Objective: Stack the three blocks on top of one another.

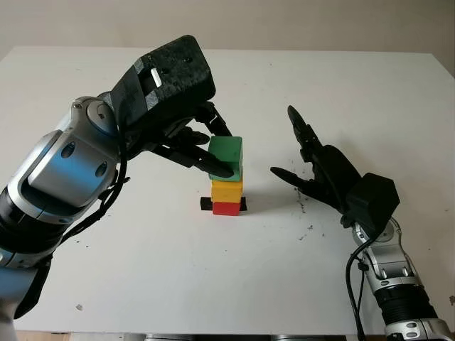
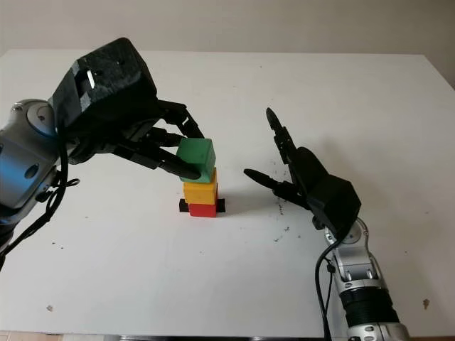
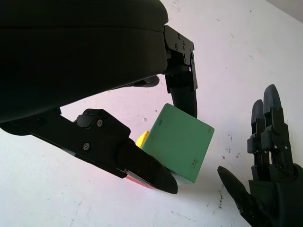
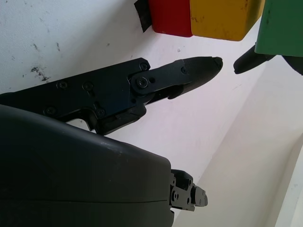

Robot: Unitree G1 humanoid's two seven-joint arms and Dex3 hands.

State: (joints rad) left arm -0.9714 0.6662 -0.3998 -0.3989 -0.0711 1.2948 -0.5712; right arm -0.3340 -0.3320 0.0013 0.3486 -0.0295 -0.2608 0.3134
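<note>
The left hand (image 1: 206, 145) is gripping the green block (image 1: 227, 156) just above the yellow block (image 1: 227, 190) and red block (image 1: 227, 208) at mid-desk (image 1: 213, 284); the right hand (image 1: 313, 167) is hovering open just beside. No writing is legible.

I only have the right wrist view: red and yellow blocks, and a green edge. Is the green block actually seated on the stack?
Observer: The green block is held just above the yellow block, turned slightly askew to it.
Operator: Has the left hand let go?
Observer: No, the left hand has fingers on opposite sides of the green block.
Operator: Where is my right hand relative to the stack?
Observer: The right hand is open beside the stack, apart from it, above the table.
</note>
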